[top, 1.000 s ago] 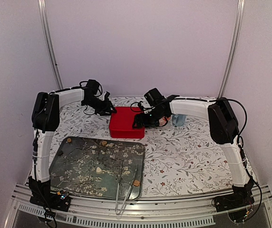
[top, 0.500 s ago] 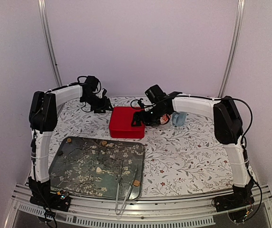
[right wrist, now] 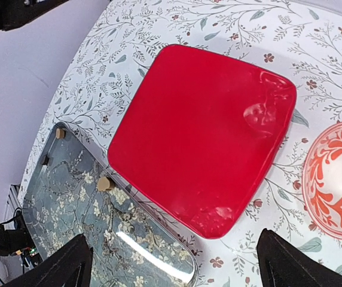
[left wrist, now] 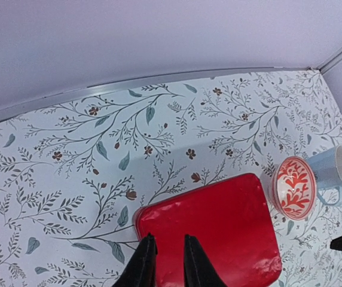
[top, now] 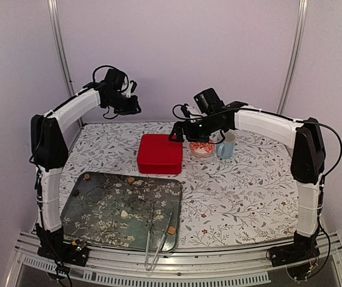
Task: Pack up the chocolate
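Four or so pieces of chocolate [top: 130, 179] lie well apart on the tray [top: 93, 230], lower left in the top view, just below the red box [top: 160, 153], whose lid is on. Both grippers hang toward the top of that frame, beyond the box, so every piece lies down-frame from them. The left gripper [left wrist: 165, 260] has its fingers only a narrow slit apart with nothing between them, and it points down at the box's edge. The right gripper [right wrist: 180, 266] is spread wide and empty above the box; two pieces show on the tray corner at the lower left of its view. The tray sits on the left arm's side, so I judge that arm nearer. Tongs [top: 156, 242] lie long-axis up-frame across the tray's lower right corner, one piece near them.
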`<state>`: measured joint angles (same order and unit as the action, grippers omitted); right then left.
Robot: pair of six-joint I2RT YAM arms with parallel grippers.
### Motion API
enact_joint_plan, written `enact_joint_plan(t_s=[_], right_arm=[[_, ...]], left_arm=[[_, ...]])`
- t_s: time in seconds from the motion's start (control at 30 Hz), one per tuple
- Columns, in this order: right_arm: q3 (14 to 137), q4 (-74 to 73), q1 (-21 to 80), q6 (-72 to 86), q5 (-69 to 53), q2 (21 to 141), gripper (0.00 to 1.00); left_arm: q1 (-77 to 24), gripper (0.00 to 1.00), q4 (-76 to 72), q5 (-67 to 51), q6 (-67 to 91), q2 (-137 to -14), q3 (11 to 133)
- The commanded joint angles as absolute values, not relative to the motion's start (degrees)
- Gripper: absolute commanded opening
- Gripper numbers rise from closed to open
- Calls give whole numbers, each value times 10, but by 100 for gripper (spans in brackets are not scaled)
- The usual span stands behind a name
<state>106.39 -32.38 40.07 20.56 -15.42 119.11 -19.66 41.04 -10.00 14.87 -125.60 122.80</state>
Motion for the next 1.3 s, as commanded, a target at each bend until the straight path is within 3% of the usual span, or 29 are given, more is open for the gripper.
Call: enact_joint_plan(t_s=[0.0,0.47,0.83,1.27], right_arm=[[1023,-310,382,220,-144,1148,97],[968,-309,364,225,-141,1120,96],[960,-305,362,230,-140,1115,96],[859,-282,334,245,-132,1028,96]], left_arm=[[-225,15,445,-57,114,-1284,1263],[-243,7,502,-8,118,-1440,1291],[-270,11,431,-47,94,-1364,1302],[-345,11,328,-42,113,-1383,1340]])
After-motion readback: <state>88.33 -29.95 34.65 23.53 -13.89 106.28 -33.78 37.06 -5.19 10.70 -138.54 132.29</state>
